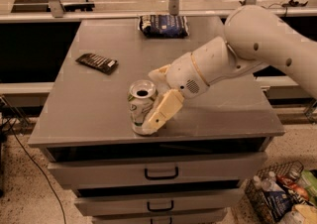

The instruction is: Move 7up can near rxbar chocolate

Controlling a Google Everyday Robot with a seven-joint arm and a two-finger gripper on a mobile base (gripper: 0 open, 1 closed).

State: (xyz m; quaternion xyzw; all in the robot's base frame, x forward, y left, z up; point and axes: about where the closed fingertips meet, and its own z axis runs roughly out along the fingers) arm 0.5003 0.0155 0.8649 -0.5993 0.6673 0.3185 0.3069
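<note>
The 7up can (pixel 138 108) stands upright near the front edge of the grey table (pixel 89 104), white and green with a silver top. The rxbar chocolate (pixel 97 62) lies flat at the table's left, well behind and left of the can. My gripper (pixel 149 101) has reached the can from the right. Its fingers are open: the near finger (pixel 162 111) lies across the can's right front side, and the far finger shows just behind the can's right. The can's right side is hidden by the near finger.
A dark blue bag (pixel 163 26) lies at the table's back middle. My white arm (pixel 257 44) crosses the table's right half. Drawers (pixel 161 172) sit below the table front. A wire basket of bottles (pixel 282 198) stands on the floor at lower right.
</note>
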